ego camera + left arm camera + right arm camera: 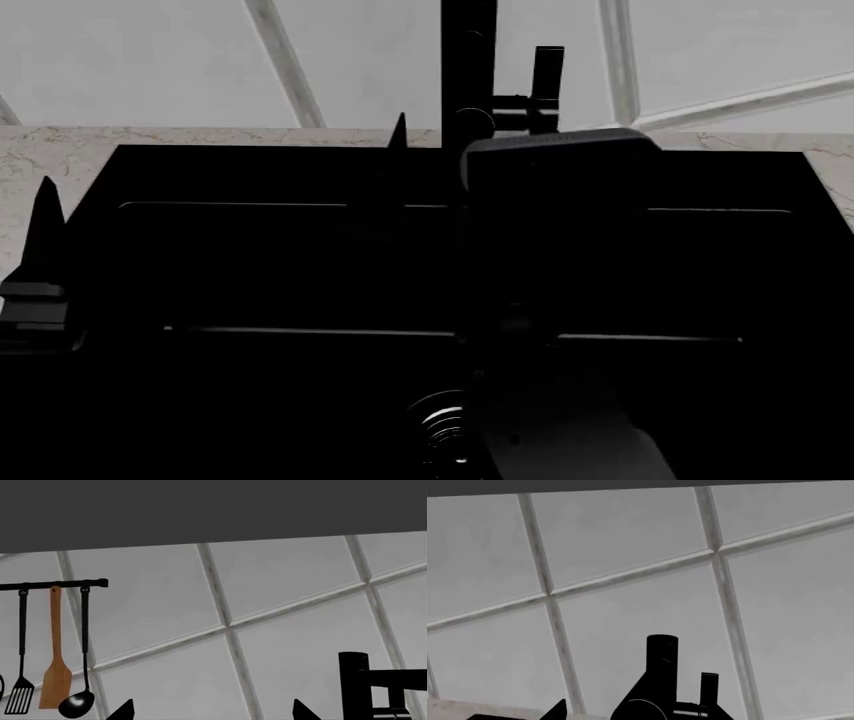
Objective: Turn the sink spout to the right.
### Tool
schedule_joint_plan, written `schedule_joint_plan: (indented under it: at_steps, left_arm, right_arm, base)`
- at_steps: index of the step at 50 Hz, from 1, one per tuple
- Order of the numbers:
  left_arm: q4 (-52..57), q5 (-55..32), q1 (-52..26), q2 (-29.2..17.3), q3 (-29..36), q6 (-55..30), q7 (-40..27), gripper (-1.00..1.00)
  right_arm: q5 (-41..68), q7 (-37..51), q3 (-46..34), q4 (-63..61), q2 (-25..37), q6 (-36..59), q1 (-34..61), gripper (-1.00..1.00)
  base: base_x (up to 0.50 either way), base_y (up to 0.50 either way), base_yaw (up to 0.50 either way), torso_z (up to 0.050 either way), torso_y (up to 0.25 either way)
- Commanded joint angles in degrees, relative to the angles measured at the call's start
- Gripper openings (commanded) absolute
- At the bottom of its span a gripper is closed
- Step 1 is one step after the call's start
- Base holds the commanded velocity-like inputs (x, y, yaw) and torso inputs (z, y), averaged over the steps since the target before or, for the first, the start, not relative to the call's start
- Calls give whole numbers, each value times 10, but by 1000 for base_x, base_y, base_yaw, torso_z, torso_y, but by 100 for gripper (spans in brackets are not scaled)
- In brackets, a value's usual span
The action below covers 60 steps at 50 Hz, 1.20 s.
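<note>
Where column rises, sink spout (662, 665) matte black, cylindrical, against tiles.

The faucet column (469, 60) and lever handle (547, 75) block the sink (267, 180) rear centre; either side lies open.

left hand (40, 250): matte black, fingers taper to sharp points, near-black block at base | left-wrist view: two black triangular fingertips (123, 711) only | right hand (557, 712): black pointed tip | right arm (561, 160): dark grey rounded-box housing, lighter grey curved link (574, 440) below | no cables, screws or markings discernible
</note>
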Motion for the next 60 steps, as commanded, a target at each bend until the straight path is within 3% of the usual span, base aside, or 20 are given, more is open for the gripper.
schedule_joint_plan:
  at_steps: [1,27,60]
  left_arm:
    - [-1,0,0,-1,1,2,-2,100]
    - [-2,-3,0,-4,3,4,-4,100]
    - [-5,-8,-1,-7,5,5,-7,100]
  right_arm:
    - [2,0,-5,15,1,-12,-3,100]
    - [1,-14,-10,103,-9,-65,36,100]
    - [1,-7,-27,122,-2,-76,51,100]
  base:
    - [0,0,0,0,0]
    - [0,0,0,0,0]
    - [0,0,0,0,0]
